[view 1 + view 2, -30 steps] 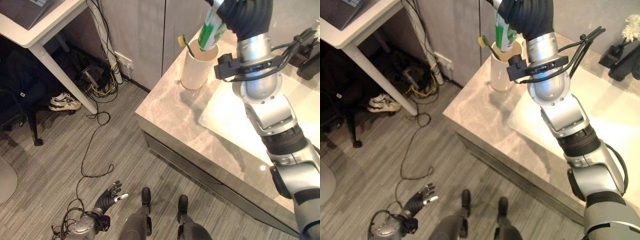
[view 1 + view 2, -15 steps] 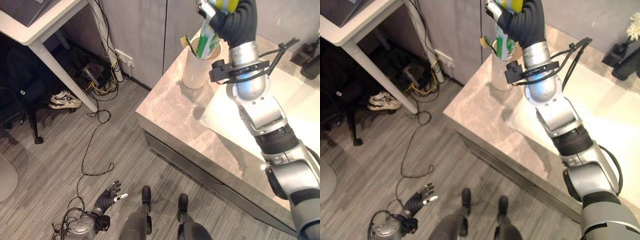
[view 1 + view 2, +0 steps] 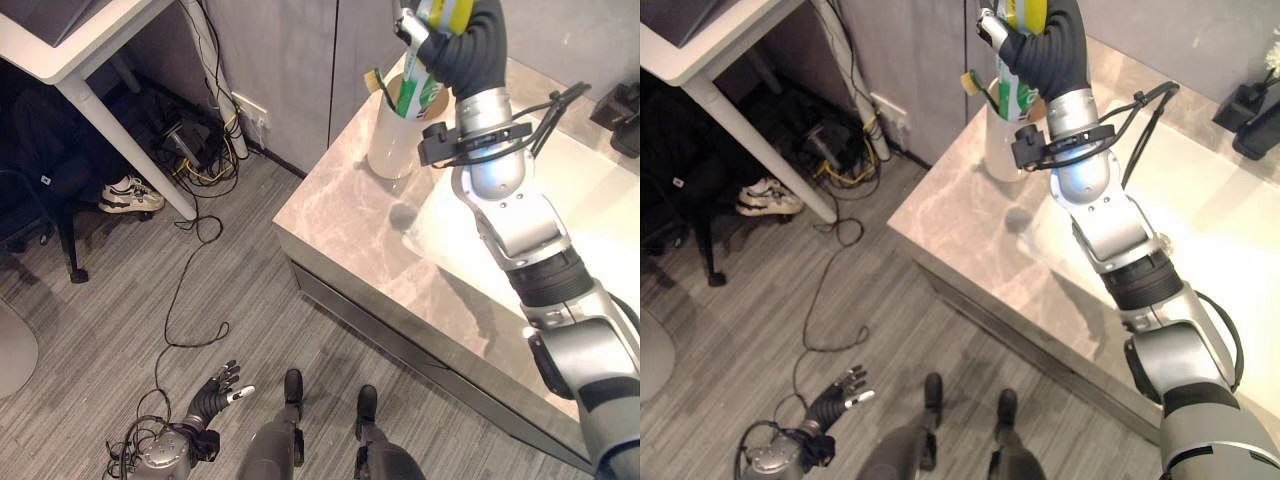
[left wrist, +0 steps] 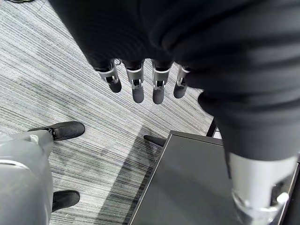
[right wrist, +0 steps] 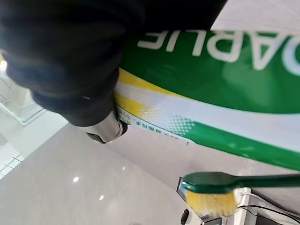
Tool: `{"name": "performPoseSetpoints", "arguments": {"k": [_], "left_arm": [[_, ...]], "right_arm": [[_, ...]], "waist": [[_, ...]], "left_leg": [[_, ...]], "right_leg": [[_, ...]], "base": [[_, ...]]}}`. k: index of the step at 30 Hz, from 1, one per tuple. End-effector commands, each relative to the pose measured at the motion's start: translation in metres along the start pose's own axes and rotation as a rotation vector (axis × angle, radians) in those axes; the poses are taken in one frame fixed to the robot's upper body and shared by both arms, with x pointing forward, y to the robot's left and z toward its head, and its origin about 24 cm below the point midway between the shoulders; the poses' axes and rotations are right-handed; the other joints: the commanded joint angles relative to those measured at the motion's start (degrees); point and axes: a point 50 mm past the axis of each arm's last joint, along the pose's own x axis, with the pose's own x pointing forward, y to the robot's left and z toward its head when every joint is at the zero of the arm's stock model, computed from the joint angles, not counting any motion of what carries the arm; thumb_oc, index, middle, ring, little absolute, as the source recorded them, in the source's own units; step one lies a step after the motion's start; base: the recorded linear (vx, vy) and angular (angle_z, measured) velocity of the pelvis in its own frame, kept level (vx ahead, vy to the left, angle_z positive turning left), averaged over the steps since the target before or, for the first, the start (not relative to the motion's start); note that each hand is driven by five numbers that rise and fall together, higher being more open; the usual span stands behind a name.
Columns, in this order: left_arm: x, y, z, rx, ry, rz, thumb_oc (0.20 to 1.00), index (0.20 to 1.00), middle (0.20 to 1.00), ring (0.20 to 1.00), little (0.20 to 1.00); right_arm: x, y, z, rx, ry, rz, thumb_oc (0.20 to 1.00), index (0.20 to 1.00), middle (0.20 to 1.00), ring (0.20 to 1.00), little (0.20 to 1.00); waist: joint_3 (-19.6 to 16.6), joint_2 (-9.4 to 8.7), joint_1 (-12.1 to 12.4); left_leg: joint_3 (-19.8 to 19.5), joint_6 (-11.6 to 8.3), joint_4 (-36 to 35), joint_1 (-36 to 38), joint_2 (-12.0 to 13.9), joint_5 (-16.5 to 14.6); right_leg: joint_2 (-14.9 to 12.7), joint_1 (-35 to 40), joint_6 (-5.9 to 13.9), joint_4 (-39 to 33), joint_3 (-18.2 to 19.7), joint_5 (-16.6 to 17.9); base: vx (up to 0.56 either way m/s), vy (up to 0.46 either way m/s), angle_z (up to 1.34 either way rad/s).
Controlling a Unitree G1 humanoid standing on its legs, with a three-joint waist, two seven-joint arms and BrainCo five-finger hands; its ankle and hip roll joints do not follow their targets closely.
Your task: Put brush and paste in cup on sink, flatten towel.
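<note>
So the right hand [image 3: 455, 45] is clamped round the green-and-white toothpaste tube [image 3: 412, 88], its lower end already inside the tall white cup [image 3: 393, 140] on the marble table [image 3: 340, 215] (green-handled toothbrush [image 3: 381, 88] already parked there). Left hand [image 3: 218, 390] hangs spread near the floor.

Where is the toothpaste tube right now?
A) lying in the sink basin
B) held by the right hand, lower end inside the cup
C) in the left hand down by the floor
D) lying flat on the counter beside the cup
B: the right hand is curled round the toothpaste tube, whose lower end sits inside the cup next to the toothbrush, while the left hand hangs open near the floor.
</note>
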Motion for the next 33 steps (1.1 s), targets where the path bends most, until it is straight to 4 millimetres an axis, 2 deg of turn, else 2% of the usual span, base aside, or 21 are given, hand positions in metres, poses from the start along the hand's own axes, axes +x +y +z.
{"name": "performPoseSetpoints", "arguments": {"k": [1,6,7,9,10,11,12,13,19,21,25,31,33], "left_arm": [[0.006,-0.001,0.01,0.043,-0.047,-0.016,1.0,1.0,1.0,1.0,1.0],[0.006,-0.001,0.011,0.044,-0.052,-0.016,1.0,1.0,1.0,1.0,1.0],[0.007,-0.001,0.012,0.044,-0.055,-0.014,1.0,1.0,1.0,1.0,1.0],[0.007,-0.001,0.012,0.043,-0.055,-0.011,1.0,1.0,1.0,1.0,1.0],[0.008,-0.001,0.012,0.043,-0.054,-0.01,1.0,1.0,1.0,1.0,1.0],[0.008,-0.001,0.012,0.042,-0.053,-0.01,1.0,1.0,1.0,1.0,1.0],[0.008,-0.001,0.012,0.041,-0.052,-0.009,1.0,1.0,1.0,1.0,1.0],[0.009,-0.001,0.013,0.04,-0.056,-0.008,1.0,1.0,1.0,1.0,1.0],[0.012,0.0,0.01,0.037,-0.042,0.009,1.0,1.0,1.0,1.0,1.0],[0.015,-0.002,0.007,0.039,-0.024,0.017,1.0,1.0,1.0,1.0,1.0],[0.018,-0.005,0.004,0.049,-0.007,0.016,1.0,1.0,1.0,1.0,1.0],[0.021,-0.009,-0.001,0.065,0.014,0.03,1.0,1.0,1.0,1.0,1.0],[0.023,-0.008,-0.001,0.04,0.007,0.066,1.0,1.0,1.0,1.0,1.0]], "right_arm": [[0.017,-0.015,0.027,-0.013,-0.144,-0.077,0.2,0.2,0.2,0.2,0.2],[0.017,-0.014,0.024,-0.01,-0.132,-0.083,0.2,0.2,0.2,0.2,0.2],[0.016,-0.014,0.023,-0.008,-0.123,-0.083,0.241,0.241,0.241,0.241,0.241],[0.015,-0.013,0.019,-0.009,-0.108,-0.079,0.401,0.401,0.401,0.401,0.401],[0.015,-0.013,0.019,-0.015,-0.107,-0.081,0.561,0.561,0.561,0.561,0.561],[0.015,-0.013,0.017,-0.016,-0.101,-0.082,0.765,0.765,0.765,0.765,0.765],[0.014,-0.013,0.016,-0.017,-0.094,-0.081,0.84,0.84,0.84,0.84,0.84],[0.014,-0.012,0.016,-0.019,-0.091,-0.08,1.0,1.0,1.0,1.0,1.0],[0.009,-0.009,0.01,-0.014,-0.067,-0.072,1.0,1.0,1.0,1.0,1.0],[0.0,-0.009,0.003,-0.014,-0.035,-0.067,1.0,1.0,1.0,1.0,1.0],[-0.004,-0.01,-0.001,-0.021,-0.021,-0.077,1.0,1.0,1.0,1.0,1.0],[-0.013,-0.025,-0.004,-0.12,-0.027,-0.158,1.0,1.0,1.0,1.0,1.0],[-0.022,-0.031,-0.004,-0.153,-0.035,-0.199,1.0,1.0,1.0,1.0,1.0]], "waist": [[1.4,-0.87,1.9],[1.6,-0.91,1.9],[1.7,-0.94,1.8],[1.7,-0.98,1.8],[1.7,-0.95,1.8],[1.8,-0.94,1.8],[1.7,-0.93,1.8],[1.7,-0.94,1.8],[1.2,-0.97,1.7],[0.1,-1.08,1.7],[-1.0,-1.04,1.7],[-3.2,-0.52,1.6],[-4.2,0.0,1.1]], "left_leg": [[-3.2,-2.98,-0.8,0.2,0.0,0.4],[-3.2,-2.99,-0.8,0.0,0.1,0.4],[-3.2,-2.99,-0.8,0.0,0.1,0.4],[-3.2,-3.01,-0.8,-0.1,0.2,0.5],[-3.2,-3.02,-0.8,-0.1,0.2,0.5],[-3.2,-3.04,-0.8,-0.1,0.2,0.5],[-3.2,-3.04,-0.8,0.0,0.2,0.5],[-3.2,-3.07,-0.8,0.1,0.3,0.5],[-3.3,-3.16,-0.8,1.0,0.5,0.4],[-3.4,-3.24,-0.8,2.6,0.5,0.0],[-3.5,-3.33,-0.8,4.2,0.5,-0.3],[-3.8,-3.58,-0.8,7.9,0.5,-0.9],[-3.6,-3.52,-0.8,9.5,0.5,-1.2]], "right_leg": [[-3.5,-0.9,3.54,0.0,-3.8,4.1],[-3.4,-1.2,3.52,0.0,-3.7,4.2],[-3.4,-1.2,3.5,0.0,-3.7,4.2],[-3.3,-1.3,3.46,0.0,-3.6,4.2],[-3.3,-1.3,3.46,0.0,-3.6,4.2],[-3.3,-1.4,3.46,0.0,-3.6,4.3],[-3.2,-1.4,3.43,0.0,-3.6,4.3],[-3.3,-1.3,3.44,0.0,-3.6,4.3],[-3.3,-0.2,3.29,0.0,-3.8,4.0],[-3.3,1.5,3.15,0.0,-4.1,3.6],[-3.3,3.3,3.04,0.0,-4.5,3.2],[-3.2,7.2,2.92,0.0,-5.1,2.1],[-3.1,8.9,2.85,0.0,-5.2,1.7]], "base": [[-0.02,0.011,0.05],[-0.01,0.003,0.04],[0.0,0.0,0.0],[0.0,0.0,0.0],[0.0,0.0,0.0],[0.0,0.0,0.0],[0.0,0.0,0.0],[0.0,0.0,0.0],[0.0,0.0,0.0],[0.05,-0.024,0.01],[0.04,-0.023,0.01],[0.01,-0.01,0.01],[0.0,-0.012,0.04]]}}
